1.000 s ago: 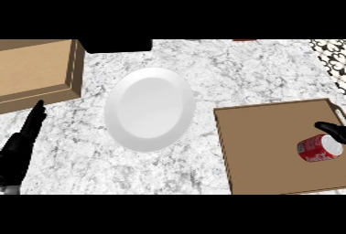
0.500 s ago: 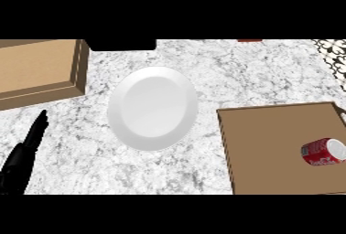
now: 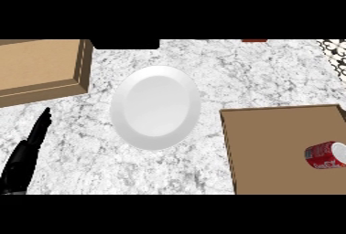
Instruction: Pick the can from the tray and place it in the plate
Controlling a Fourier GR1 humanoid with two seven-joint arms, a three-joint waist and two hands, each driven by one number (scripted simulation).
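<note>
Down at the near left corner of the counter [image 3: 260, 75] the robot's left hand [image 3: 28, 148] lies released, its black fingers [image 3: 43, 120] straight and together, pointing away from the body and leaning slightly right; they curl round nothing and touch none of the things set out. Ahead of the hand, a little to its right, sits a brown cardboard box [image 3: 40, 66], its near edge not far beyond the fingertips. To the right of the hand, near it but not touching, the white plate [image 3: 154, 108] rests flat on the marbled top with nothing in it. Farther right again, past the plate and well apart from the hand, is the brown tray [image 3: 270, 146], its left wall just beside the plate's rim with a strip of counter between them. The can [image 3: 327, 156], red with white lettering, lies on its side inside the tray, towards the tray's far-right part as reckoned from the hand, one pale end turned right, away from the plate; it is the thing farthest from the hand on this side of the counter. Far ahead of the hand and right of the box, a dark block [image 3: 126, 44] shows at the counter's back edge, and beyond it to the right there is a small red thing [image 3: 254, 40] that I cannot make out.
</note>
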